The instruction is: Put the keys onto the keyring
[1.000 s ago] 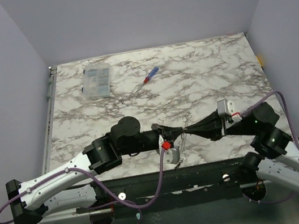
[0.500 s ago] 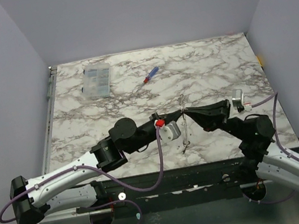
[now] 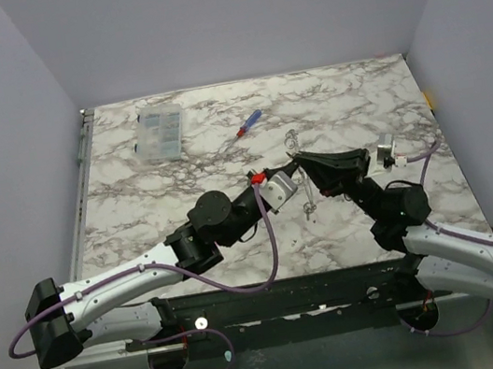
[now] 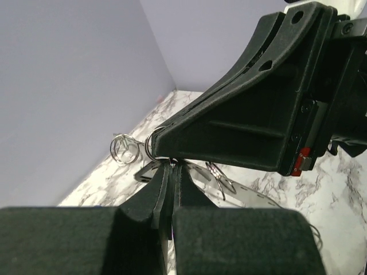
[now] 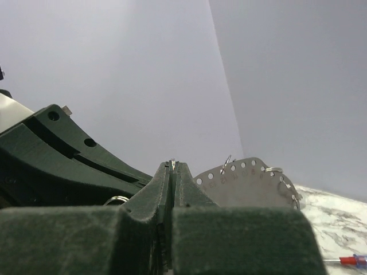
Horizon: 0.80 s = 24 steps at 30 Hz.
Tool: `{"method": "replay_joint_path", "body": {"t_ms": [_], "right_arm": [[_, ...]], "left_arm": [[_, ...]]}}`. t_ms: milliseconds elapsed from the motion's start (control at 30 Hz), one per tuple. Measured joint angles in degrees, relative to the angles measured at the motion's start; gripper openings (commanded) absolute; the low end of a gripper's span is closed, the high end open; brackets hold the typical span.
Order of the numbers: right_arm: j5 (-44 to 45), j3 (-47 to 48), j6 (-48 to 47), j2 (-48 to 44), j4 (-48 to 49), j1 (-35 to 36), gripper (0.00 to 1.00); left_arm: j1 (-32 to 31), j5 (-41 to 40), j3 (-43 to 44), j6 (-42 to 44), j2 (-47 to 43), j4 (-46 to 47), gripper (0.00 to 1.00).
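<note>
Both grippers meet tip to tip above the table, with the keyring between them.

The left arm's black two-finger gripper and the right arm's black two-finger gripper are raised over the middle of the white, grey-veined marble table. Each has its fingers pressed together, and a thin pale sliver sticks out between the right gripper's tips. The keyring, a thin pale grey strip curved in an arc with a row of small holes, stands just beside those tips, lifted clear of the table. I cannot tell which gripper holds it. Small wire rings hang at its edge. The keys are too small to pick out with certainty. A clear plastic compartment box and a small red-and-blue screwdriver lie well apart towards the far side.
</note>
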Motion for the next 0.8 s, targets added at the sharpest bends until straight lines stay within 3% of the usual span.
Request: {"method": "replay_joint_path", "body": {"t_ms": [267, 800], "right_arm": [[-1.6, 1.4, 0.0, -0.4, 0.3, 0.0, 0.01], [-8.7, 1.8, -4.0, -11.1, -17.2, 0.0, 0.01]], "left_arm": [[-0.2, -0.2, -0.4, -0.3, -1.0, 2.5, 0.0], [-1.4, 0.6, -4.7, -0.1, -6.4, 1.2, 0.0]]}}
